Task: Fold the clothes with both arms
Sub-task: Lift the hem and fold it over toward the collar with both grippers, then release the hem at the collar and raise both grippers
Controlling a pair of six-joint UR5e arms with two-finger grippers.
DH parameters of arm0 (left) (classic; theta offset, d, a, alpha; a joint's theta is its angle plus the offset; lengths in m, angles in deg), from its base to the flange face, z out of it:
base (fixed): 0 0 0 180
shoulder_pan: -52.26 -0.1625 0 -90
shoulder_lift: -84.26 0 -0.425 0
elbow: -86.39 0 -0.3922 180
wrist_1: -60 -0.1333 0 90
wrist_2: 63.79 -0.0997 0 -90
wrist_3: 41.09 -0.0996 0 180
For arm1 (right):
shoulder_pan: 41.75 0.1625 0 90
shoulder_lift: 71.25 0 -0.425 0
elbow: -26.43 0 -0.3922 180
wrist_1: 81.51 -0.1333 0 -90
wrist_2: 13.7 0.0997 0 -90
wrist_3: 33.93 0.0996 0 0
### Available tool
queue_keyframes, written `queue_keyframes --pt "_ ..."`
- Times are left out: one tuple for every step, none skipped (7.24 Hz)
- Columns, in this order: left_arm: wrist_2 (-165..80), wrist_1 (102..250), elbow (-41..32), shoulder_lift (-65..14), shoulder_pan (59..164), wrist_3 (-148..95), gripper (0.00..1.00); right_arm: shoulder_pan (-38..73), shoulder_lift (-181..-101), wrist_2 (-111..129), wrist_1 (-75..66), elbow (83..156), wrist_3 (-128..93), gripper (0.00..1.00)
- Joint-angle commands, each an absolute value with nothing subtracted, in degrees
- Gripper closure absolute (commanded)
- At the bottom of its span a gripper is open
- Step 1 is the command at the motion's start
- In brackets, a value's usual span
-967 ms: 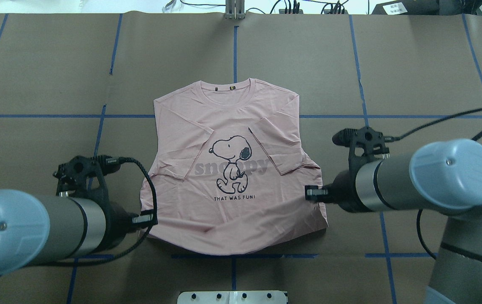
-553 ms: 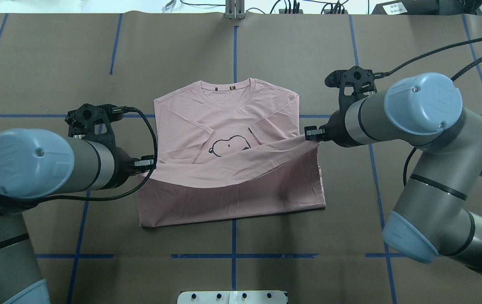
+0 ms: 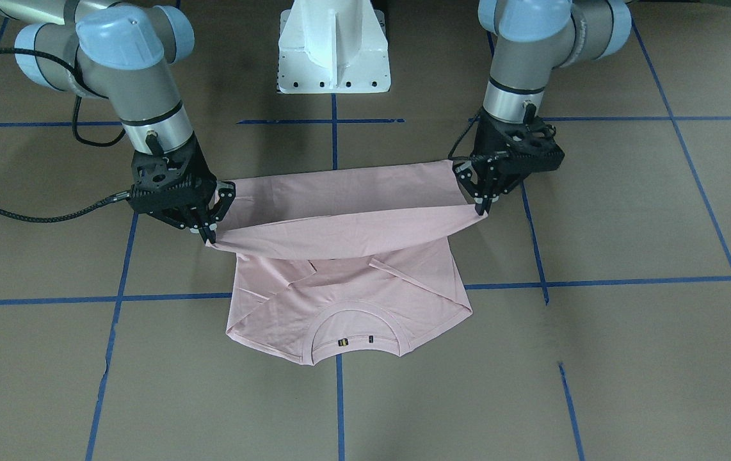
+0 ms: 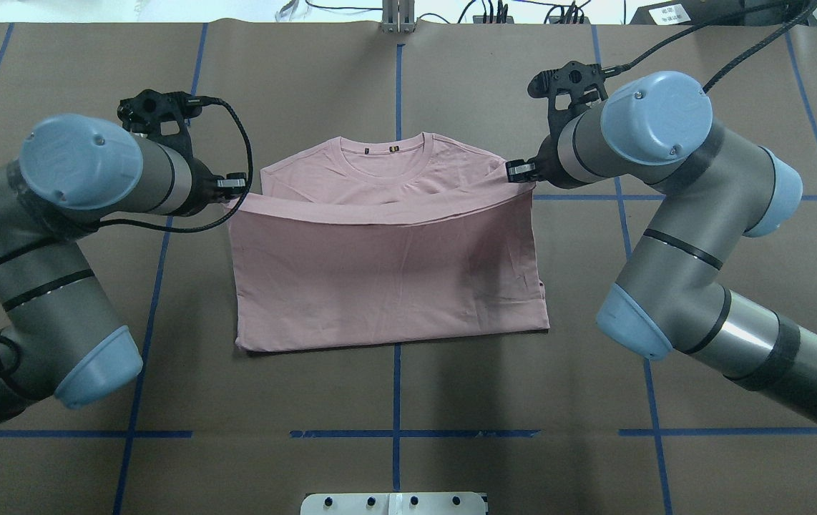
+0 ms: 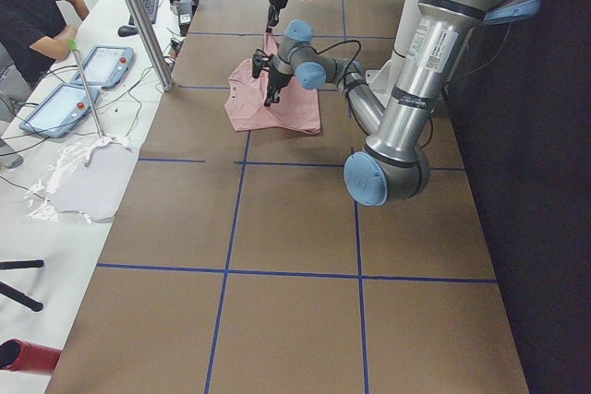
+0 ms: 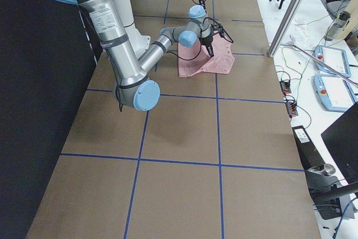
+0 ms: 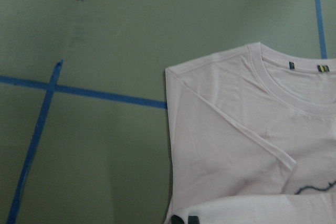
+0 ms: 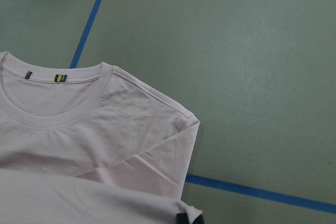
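The pale pink T-shirt lies front side up on the brown table with its hem half lifted and drawn over the front. Collar and shoulders still lie bare at the far end. My left gripper is shut on the hem's left corner, held just above the left shoulder. On the other side, my right gripper is shut on the right hem corner by the right shoulder. In the front-facing view the hem hangs taut between the left gripper and the right gripper. The wrist views show the collar below.
Blue tape lines grid the brown table cover. The white pedestal stands at the robot's edge. A person sits beyond the far edge with tablets and cables; a metal post stands there.
Both grippers have carried the hem away from the robot toward the collar. The folded-over flap now covers the Snoopy print, and the fold line has moved farther from the robot.
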State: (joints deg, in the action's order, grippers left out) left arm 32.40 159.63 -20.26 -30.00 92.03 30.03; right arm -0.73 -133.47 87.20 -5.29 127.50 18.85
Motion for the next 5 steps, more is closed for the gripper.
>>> queue_keyframes --pt "32.5 169.4 -8.3 -32.3 94.5 28.5 1.0 -0.4 -132.1 87.2 -16.0 116.0 18.5 1.0" --pt "32.4 173.5 -4.3 -32.4 94.8 28.5 1.0 0.0 -129.9 87.2 -18.0 111.4 18.4 1.0" --pt "32.4 175.9 -1.8 -32.4 94.8 28.5 1.0 0.9 -129.0 87.2 -18.2 109.6 18.2 1.0" --pt "32.4 176.1 -1.4 -32.7 94.7 28.6 1.0 1.5 -127.9 87.2 -18.2 108.5 18.2 1.0" --pt "32.4 176.0 -1.3 -33.4 94.7 28.7 1.0 2.1 -126.4 87.2 -18.2 106.9 18.3 1.0"
